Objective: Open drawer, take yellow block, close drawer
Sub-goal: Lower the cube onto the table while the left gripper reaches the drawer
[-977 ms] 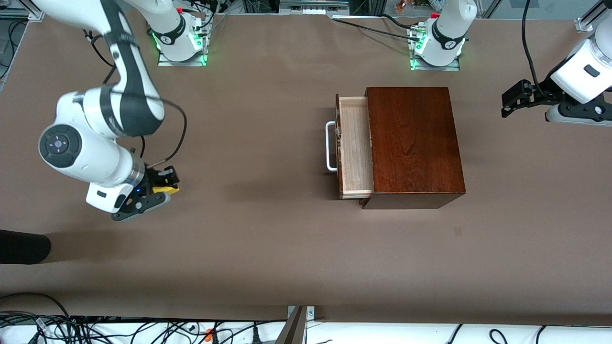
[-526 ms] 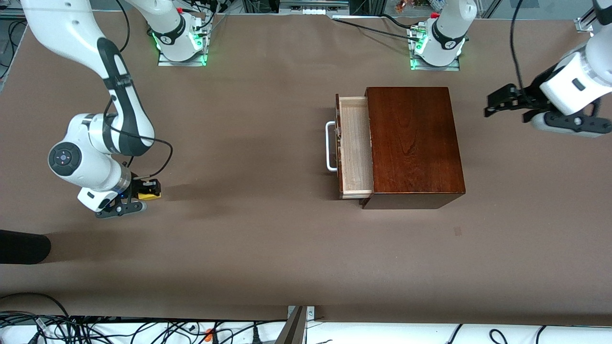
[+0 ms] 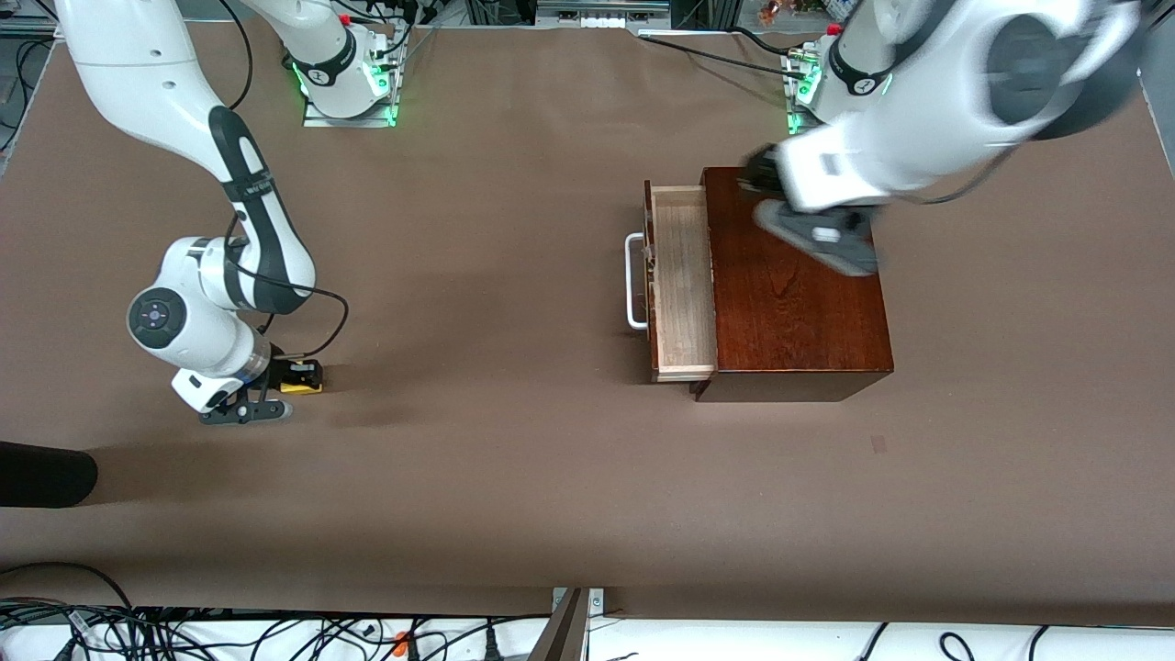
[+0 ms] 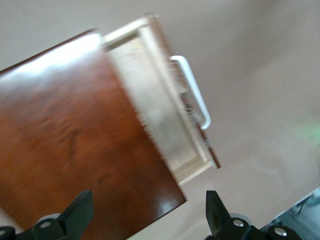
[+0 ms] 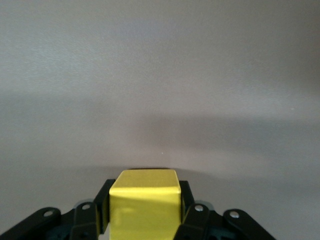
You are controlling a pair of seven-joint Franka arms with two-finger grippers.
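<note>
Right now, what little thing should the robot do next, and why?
Probably the right tool should let go of the yellow block. It is shut on the block low at the brown table, toward the right arm's end. The drawer stands pulled out, and the left tool, open over the wooden box, looks ready to push it shut.

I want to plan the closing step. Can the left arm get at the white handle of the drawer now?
Probably yes. The left gripper hangs open over the wooden box, and nothing stands around the drawer or its handle.
</note>
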